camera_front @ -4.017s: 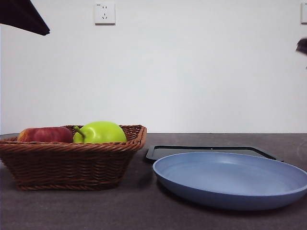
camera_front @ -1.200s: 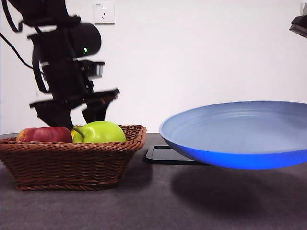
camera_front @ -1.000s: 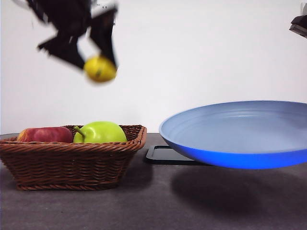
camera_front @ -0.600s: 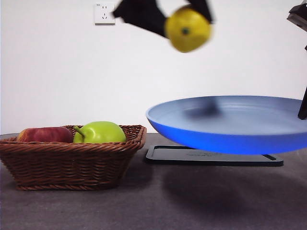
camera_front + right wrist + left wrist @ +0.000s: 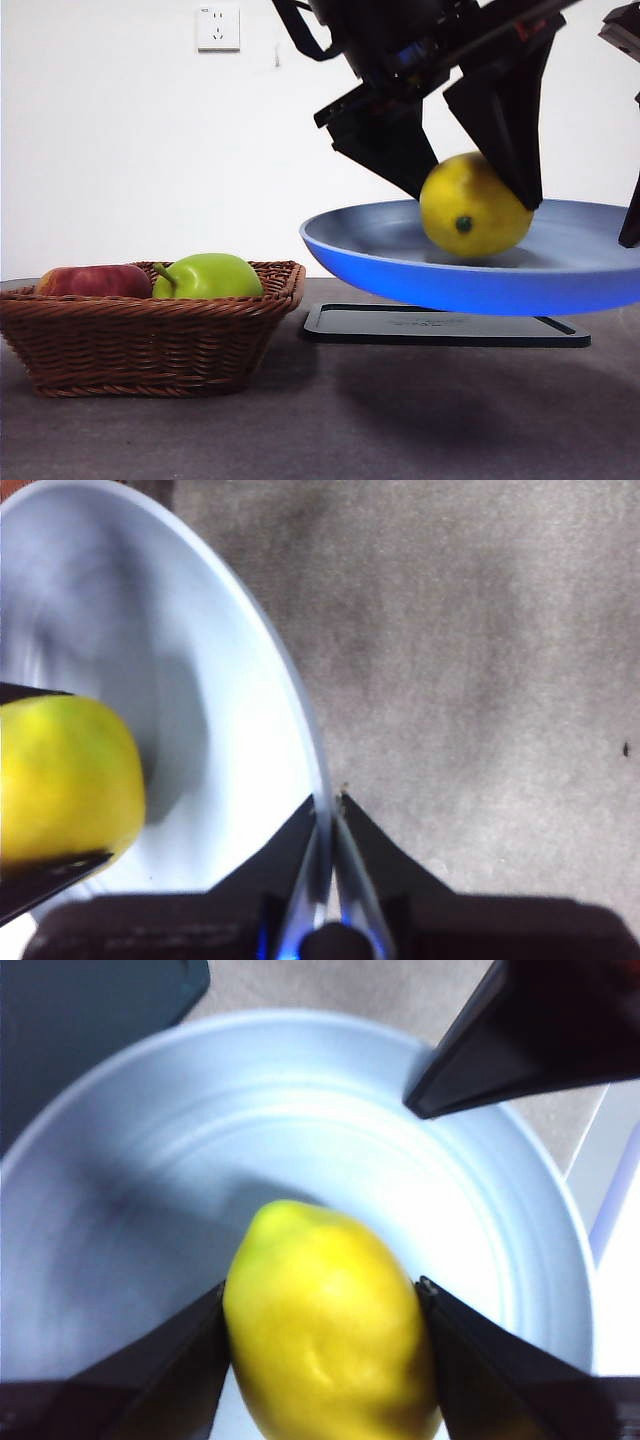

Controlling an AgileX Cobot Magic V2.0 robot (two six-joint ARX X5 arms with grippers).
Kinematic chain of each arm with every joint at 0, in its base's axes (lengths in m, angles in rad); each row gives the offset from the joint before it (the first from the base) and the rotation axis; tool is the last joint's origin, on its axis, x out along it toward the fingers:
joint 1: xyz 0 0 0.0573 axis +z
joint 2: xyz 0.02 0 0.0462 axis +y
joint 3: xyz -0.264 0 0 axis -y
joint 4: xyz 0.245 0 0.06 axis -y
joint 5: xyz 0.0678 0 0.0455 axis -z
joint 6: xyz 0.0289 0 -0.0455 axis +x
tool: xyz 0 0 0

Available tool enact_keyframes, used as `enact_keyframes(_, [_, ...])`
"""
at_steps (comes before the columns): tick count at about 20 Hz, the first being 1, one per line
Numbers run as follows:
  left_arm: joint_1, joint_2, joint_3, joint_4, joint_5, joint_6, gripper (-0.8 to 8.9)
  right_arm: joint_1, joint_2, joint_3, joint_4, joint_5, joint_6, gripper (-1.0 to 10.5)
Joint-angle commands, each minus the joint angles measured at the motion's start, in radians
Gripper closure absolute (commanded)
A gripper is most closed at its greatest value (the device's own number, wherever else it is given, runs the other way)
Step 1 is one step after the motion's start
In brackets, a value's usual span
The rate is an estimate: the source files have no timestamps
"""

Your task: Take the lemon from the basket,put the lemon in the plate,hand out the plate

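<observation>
A: What is nearest on the table [image 5: 300, 430]?
B: A dark grey, felt-like top. The wicker basket [image 5: 150, 335] stands on it at one side, with a red apple [image 5: 92, 281] and a green pear-like fruit [image 5: 208, 276] inside. Behind, a flat black tray [image 5: 440, 325] lies on the table, then a white wall with a socket [image 5: 219, 27].

A: And the arms?
B: The left gripper [image 5: 325, 1310] reaches down from above, its jaws closed on the lemon [image 5: 474, 205], which sits low in the blue plate [image 5: 400, 275]. The right gripper [image 5: 327, 805] pinches the plate's rim with nearly closed jaws and holds the plate in the air above the tray.

A: What do the wrist views add?
B: The left one shows the lemon [image 5: 330, 1325] squeezed on both sides; the right one shows the rim [image 5: 290, 705] edge-on between the jaws.
</observation>
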Motion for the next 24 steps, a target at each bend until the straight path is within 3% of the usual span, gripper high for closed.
enact_keyframes(1, [-0.013,0.014,0.013,0.011,0.001,0.009,5.01,0.003,0.006,0.010,0.003,-0.009,0.000,9.4])
enact_keyframes(5, [-0.013,0.014,0.013,0.001,0.009,0.009,4.72,0.002,0.006,0.010,-0.019,-0.019,0.000,9.4])
enact_keyframes(8, [-0.013,0.013,0.013,0.005,0.126,0.010,4.37,0.002,0.006,0.010,-0.018,-0.076,0.000,9.4])
enact_keyframes(13, [0.001,-0.049,0.013,-0.039,0.131,-0.004,4.37,0.000,0.010,0.010,-0.018,-0.068,0.053,9.4])
enact_keyframes(20, [0.075,-0.259,0.013,-0.131,-0.031,0.005,4.37,-0.035,0.122,0.018,0.020,-0.053,0.059,9.4])
enact_keyframes(24, [0.126,-0.407,0.013,-0.194,-0.105,0.013,4.37,-0.086,0.257,0.112,0.088,-0.053,0.058,9.4])
